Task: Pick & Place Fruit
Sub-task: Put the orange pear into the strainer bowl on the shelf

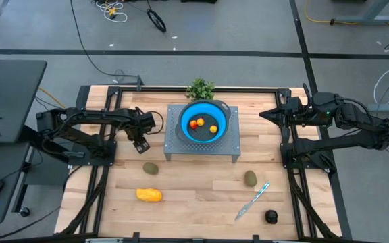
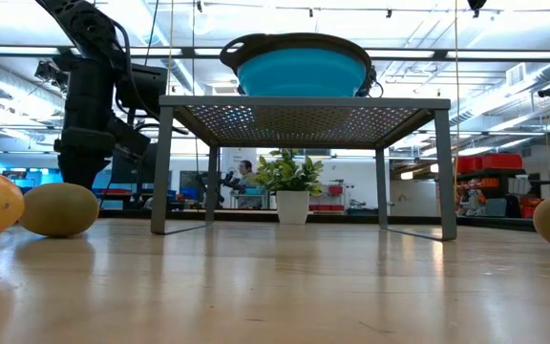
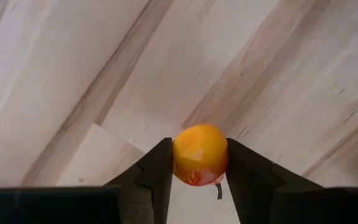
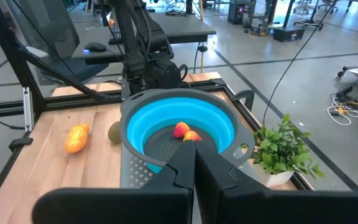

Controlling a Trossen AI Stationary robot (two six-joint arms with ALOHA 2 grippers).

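Now the left claw grips a small round fruit, glossy orange-yellow with a red blush underneath; the right claw is closed, empty.

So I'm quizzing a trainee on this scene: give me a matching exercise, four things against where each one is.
Things:
1. small orange fruit
2. yellow oblong fruit
3. black fruit
4. blue bowl

Places:
a. on the metal stand
b. on the table, beside the knife
c. between the left gripper's fingers
d. on the table, at its near edge on the left arm's side

Pairs: 1-c, 2-d, 3-b, 4-a
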